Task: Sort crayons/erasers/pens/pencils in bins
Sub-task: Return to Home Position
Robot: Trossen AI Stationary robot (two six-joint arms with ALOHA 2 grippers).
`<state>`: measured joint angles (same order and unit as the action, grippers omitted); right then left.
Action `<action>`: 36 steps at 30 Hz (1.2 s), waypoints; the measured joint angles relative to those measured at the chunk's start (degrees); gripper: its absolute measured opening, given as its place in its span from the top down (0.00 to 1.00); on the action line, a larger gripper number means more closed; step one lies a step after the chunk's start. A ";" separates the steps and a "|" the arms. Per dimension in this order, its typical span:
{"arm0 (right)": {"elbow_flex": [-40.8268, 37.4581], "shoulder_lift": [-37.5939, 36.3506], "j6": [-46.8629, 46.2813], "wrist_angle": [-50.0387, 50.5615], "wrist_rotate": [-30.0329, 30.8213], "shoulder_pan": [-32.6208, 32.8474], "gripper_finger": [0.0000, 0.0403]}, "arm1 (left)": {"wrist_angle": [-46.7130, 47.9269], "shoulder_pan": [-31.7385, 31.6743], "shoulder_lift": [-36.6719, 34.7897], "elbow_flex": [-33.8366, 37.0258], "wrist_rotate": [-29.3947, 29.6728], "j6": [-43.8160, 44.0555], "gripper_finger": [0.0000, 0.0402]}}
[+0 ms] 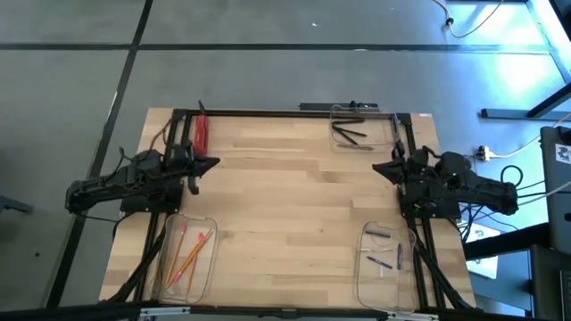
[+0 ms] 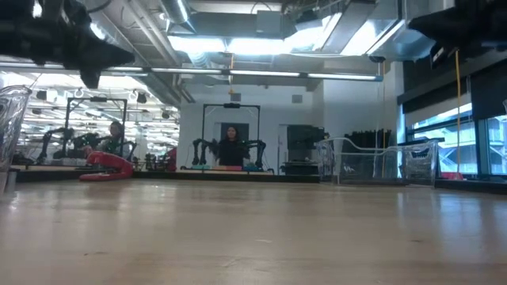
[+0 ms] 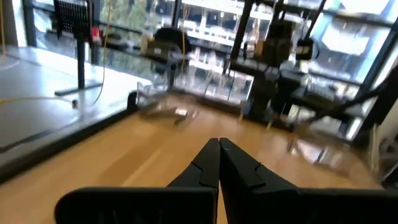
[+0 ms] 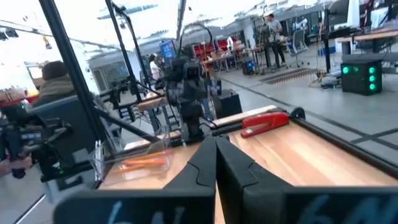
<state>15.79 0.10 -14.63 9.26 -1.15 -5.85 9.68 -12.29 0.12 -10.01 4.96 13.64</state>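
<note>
Pencils (image 1: 190, 255) lie in the left bin (image 1: 203, 272), crayons (image 1: 376, 234) in the right bin (image 1: 379, 290) and pens (image 1: 350, 134) in the top bin (image 1: 379, 125), which sits at the table's (image 1: 285, 205) far edge on the right arm's side. In the high view no stick shows outside a bin, so sorting looks done. All are light, stiff and round, prob. quick to roll. Best pinched mid-shaft across the width, crayons gently since they likely snap. Same view: left gripper (image 1: 212, 163) and right gripper (image 1: 376, 168) hang over opposite sides of the table, tips pointing inward, well apart, arms folded back. A red stapler (image 1: 202, 131) lies near the far-left corner. Low view: arms are only dark shapes up high, nothing near the board; stapler far left, top bin far right. Left wrist view: that gripper's fingers (image 3: 202, 169) are pressed together, empty; blurred clear shapes beyond are perhaps the top and right bins. Right wrist view: fingers likewise closed on nothing, w/ the pencils' bin and stapler across the table.
</note>
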 joint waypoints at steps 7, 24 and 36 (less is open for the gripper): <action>-13.39 0.00 0.11 -17.00 -0.48 0.00 1.00 | -9.85 0.00 0.09 8.40 -4.05 -0.27 1.00; -15.34 1.45 3.99 -12.08 10.54 -0.02 0.94 | -11.23 0.02 0.24 9.56 -9.51 -2.42 1.00; -15.35 4.26 4.50 -12.04 10.56 -0.02 0.95 | -11.09 0.02 0.24 9.56 -8.69 -2.68 1.00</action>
<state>0.44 4.36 -10.13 -2.79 9.41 -5.87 -1.41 -12.27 0.36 -0.45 -3.73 10.96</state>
